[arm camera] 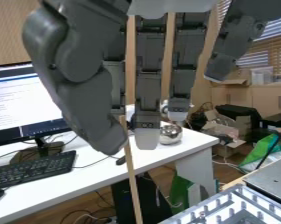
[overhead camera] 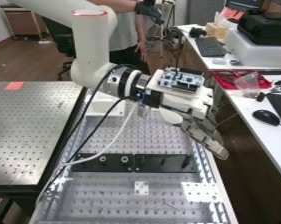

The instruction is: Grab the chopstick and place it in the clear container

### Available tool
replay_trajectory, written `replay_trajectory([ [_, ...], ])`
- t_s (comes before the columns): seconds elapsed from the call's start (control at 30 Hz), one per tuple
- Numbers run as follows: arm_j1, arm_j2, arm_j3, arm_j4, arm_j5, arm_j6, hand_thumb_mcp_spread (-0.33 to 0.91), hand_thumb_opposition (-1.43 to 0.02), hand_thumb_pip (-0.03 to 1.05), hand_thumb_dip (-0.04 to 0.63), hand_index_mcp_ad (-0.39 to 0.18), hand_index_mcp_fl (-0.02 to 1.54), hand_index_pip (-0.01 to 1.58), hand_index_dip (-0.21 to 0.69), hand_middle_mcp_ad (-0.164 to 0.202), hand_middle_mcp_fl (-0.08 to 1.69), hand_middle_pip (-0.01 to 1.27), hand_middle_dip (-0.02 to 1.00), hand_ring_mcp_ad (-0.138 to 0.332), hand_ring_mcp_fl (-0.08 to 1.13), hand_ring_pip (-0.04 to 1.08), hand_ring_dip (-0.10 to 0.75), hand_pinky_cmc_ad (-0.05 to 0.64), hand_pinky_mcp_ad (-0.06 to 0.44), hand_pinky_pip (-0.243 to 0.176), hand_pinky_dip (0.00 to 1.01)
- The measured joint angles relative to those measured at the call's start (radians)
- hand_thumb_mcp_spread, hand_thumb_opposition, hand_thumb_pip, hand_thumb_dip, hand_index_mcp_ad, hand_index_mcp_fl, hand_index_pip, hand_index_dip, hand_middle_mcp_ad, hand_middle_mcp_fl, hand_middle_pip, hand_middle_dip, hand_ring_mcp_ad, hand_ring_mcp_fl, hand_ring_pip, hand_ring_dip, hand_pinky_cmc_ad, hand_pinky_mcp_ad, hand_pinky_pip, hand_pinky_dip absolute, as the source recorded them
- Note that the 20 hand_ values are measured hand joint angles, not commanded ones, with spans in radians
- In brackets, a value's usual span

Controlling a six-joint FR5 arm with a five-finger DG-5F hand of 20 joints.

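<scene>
Chopstick (arm camera: pixel 132 185) is pinched between the thumb (arm camera: pixel 91 110) and the fingers (arm camera: pixel 148 95) of the hand (overhead camera: pixel 204 134). Its long, thin part is seen past the tip of the thumb, with a small tilt, and its far end is cut off by the view's edge. The other end is seen just above the thumb's tip.

In the high view, the hand is held up high, at the side edge of the bench (overhead camera: pixel 124 192). The fingers are pointed out past the side rail (overhead camera: pixel 211 174), so their tips are seen over the gap between the bench and the white desk (overhead camera: pixel 257 135). Dark floor (overhead camera: pixel 247 172) is seen down in that gap.

On the desk, a black mouse (overhead camera: pixel 266 117) is seen close to the edge, and a red tray (overhead camera: pixel 224 80) is seen by the edge too, farther back. On the bench, 2 black plates (overhead camera: pixel 165 162) are laid end to end across it. A white plate with holes (overhead camera: pixel 201 192) is set near the side rail, and a small white plate (overhead camera: pixel 141 188) is set nearer the middle. Cables (overhead camera: pixel 105 145) are hung from the arm (overhead camera: pixel 92 50) down to the bench's other side.

In the wrist view, a shiny round thing (arm camera: pixel 170 134) is seen on a white desk, near its corner, and a keyboard (arm camera: pixel 34 172) is laid near a screen (arm camera: pixel 24 102)
</scene>
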Motion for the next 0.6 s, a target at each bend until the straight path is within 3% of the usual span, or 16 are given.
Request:
replay_trajectory([
  [0.23, 0.0, 0.001, -0.007, 0.022, -0.002, -0.007, 0.56, -1.03, 0.6, 0.269, -0.161, 0.75, 1.23, 0.012, 0.009, 0.87, 0.58, 0.68, 0.073, 0.63, 0.09, 0.494, 0.375, 0.248, 0.065, 0.18],
  [0.37, 0.001, 0.0, -0.013, 0.048, -0.004, -0.015, 0.57, -1.04, 0.58, 0.267, -0.161, 0.8, 1.2, 0.01, 0.01, 1.15, 0.76, 0.69, 0.072, 0.68, 0.09, 0.494, 0.375, 0.248, 0.065, 0.18],
  [0.6, 0.003, -0.009, -0.003, 0.06, -0.006, -0.026, 0.58, -1.07, 0.57, 0.265, -0.136, 0.9, 1.08, 0.014, 0.009, 1.21, 0.75, 0.72, 0.073, 0.8, 0.1, 0.494, 0.375, 0.264, 0.084, 0.18],
])
